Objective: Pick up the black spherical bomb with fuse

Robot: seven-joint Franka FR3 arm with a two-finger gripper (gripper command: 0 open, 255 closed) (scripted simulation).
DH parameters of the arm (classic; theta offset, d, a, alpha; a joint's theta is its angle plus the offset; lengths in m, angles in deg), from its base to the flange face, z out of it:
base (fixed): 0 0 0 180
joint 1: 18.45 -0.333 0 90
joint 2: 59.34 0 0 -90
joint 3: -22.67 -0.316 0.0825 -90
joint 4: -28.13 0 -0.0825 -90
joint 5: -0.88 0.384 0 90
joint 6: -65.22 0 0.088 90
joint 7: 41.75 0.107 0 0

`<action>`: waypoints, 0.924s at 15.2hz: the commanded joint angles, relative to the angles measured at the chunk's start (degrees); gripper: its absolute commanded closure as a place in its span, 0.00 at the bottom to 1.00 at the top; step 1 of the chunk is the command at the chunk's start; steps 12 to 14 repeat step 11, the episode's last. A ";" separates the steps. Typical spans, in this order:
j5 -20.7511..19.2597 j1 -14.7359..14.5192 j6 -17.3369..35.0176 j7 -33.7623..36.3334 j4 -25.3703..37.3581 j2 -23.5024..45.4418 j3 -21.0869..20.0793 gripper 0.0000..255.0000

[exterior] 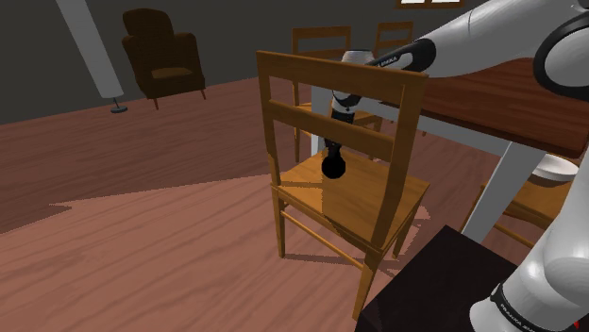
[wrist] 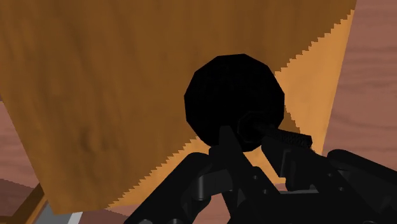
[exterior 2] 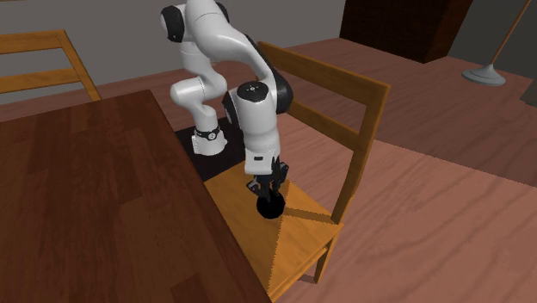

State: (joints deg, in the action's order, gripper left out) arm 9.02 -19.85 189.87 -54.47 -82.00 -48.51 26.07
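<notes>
Closest to the wrist camera, two black fingers of the gripper are drawn in narrow, pinching the fuse stub on top of the black bomb. The bomb hangs under the gripper over the wooden chair seat, near its middle. I cannot tell whether it is clear of the wood. That pinch looks thin to me, so I'd raise straight up, slowly, with no sideways swing, minding the chair back beside the arm.
</notes>
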 commanded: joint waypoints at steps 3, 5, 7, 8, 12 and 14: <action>-0.32 -0.01 -2.86 0.43 1.69 -1.20 0.07 1.00; -0.46 0.00 -4.27 0.62 2.61 -1.69 0.10 1.00; -0.59 0.00 -5.69 0.82 3.59 -2.14 0.12 1.00; -0.66 0.01 -6.40 0.91 4.10 -2.35 0.14 1.00; -0.73 0.01 -7.22 1.02 4.70 -2.58 0.15 1.00; -0.73 0.01 -7.22 1.02 4.70 -2.58 0.15 1.00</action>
